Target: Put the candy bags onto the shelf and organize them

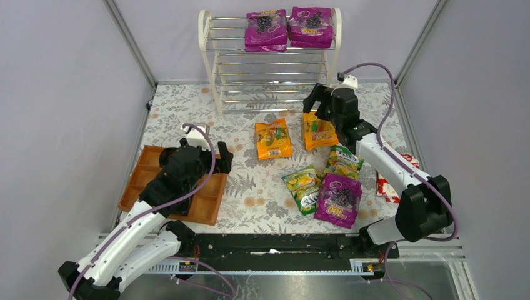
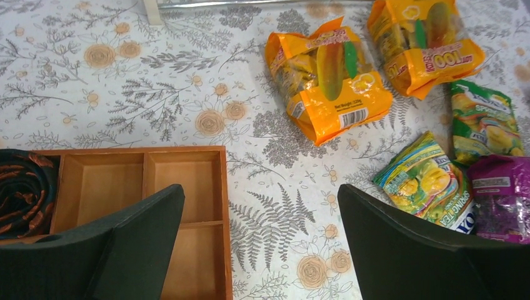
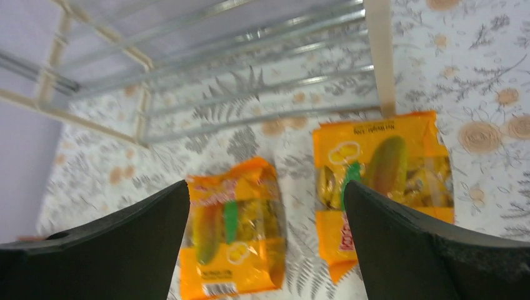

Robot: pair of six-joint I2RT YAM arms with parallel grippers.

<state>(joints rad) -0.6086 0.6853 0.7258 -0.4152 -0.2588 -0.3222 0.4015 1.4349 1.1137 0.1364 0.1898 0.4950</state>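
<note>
The shelf (image 1: 269, 62) stands at the back with two purple candy bags (image 1: 265, 29) (image 1: 310, 27) side by side on its top tier. On the table lie two orange bags (image 1: 273, 139) (image 1: 319, 131), two green-yellow bags (image 1: 301, 186) (image 1: 344, 161) and one purple bag (image 1: 339, 200). My right gripper (image 1: 319, 103) is open and empty above the right orange bag (image 3: 387, 169), just in front of the shelf's lowest rods (image 3: 250, 94). My left gripper (image 1: 222, 157) is open and empty over the table at the tray's right edge (image 2: 259, 194).
A brown wooden compartment tray (image 1: 150, 169) lies at the left under my left arm; a dark orange-patterned item (image 2: 25, 187) sits in it. A red bag with white flowers (image 1: 387, 184) lies at the right, partly hidden behind my right arm. Walls enclose three sides.
</note>
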